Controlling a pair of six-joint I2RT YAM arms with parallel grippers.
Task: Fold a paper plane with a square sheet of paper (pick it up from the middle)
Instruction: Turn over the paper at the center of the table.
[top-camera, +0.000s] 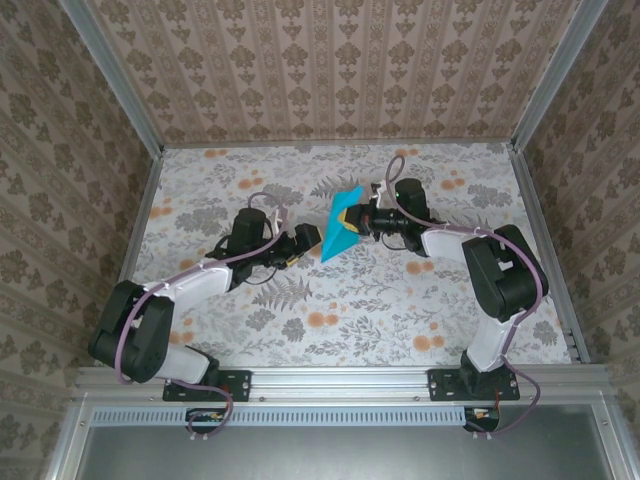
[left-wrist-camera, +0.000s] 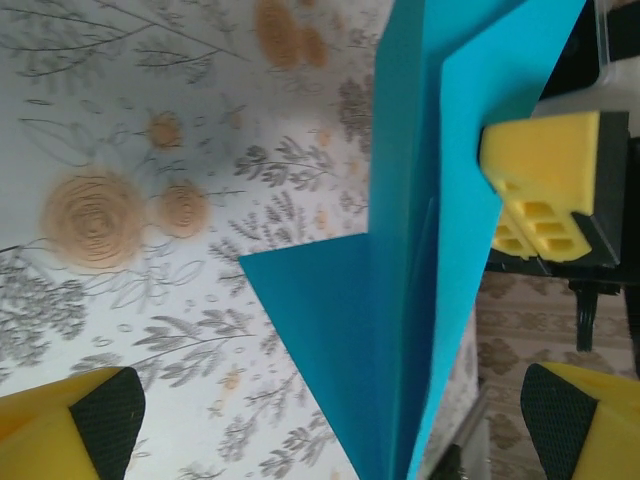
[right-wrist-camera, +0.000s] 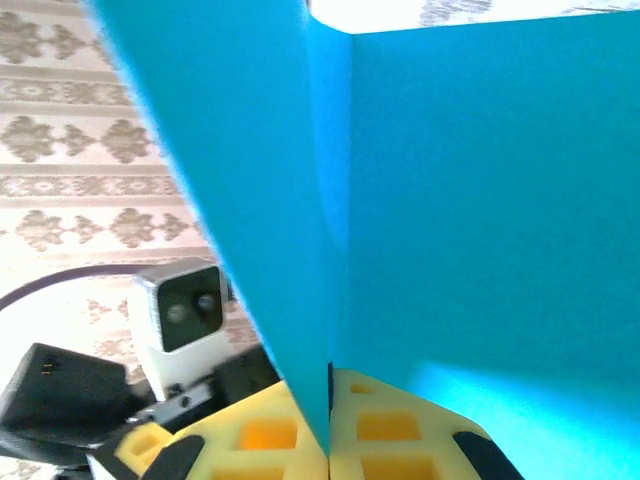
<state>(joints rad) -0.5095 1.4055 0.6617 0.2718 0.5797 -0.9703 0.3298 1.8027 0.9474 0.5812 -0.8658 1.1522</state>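
Near the middle of the table (top-camera: 250, 330), a little toward 12 o'clock, the folded sheet of paper (top-camera: 338, 230) stands on edge as a teal wedge. One point aims to 7 o'clock and the other to 1 o'clock. Whether its lower point touches the surface cannot be told.

The right gripper (top-camera: 352, 220) comes in from the paper's 3 o'clock side with its jaws pressed together on the sheet. In the right wrist view the two yellow pads (right-wrist-camera: 380, 440) meet at the bottom, and the paper's edge is pinched in the seam between them. Two layers rise from there and spread apart along a crease.

The left gripper (top-camera: 304, 240) lies at the paper's 8 o'clock, jaws spread wide and holding nothing. In its wrist view its fingertips (left-wrist-camera: 75, 425) sit at the lower corners, with the paper's pointed end hanging between them and apart from both.

The surface is a white covering printed with grey leaf sprays and orange blooms, with clusters at 5 o'clock, 1 o'clock and 11 o'clock. Beige damask wallpaper (top-camera: 330, 70) closes the left, far and right sides. Aluminium posts (top-camera: 110, 70) run up the far corners, and a metal rail (top-camera: 340, 380) carries both arm bases at 6 o'clock.
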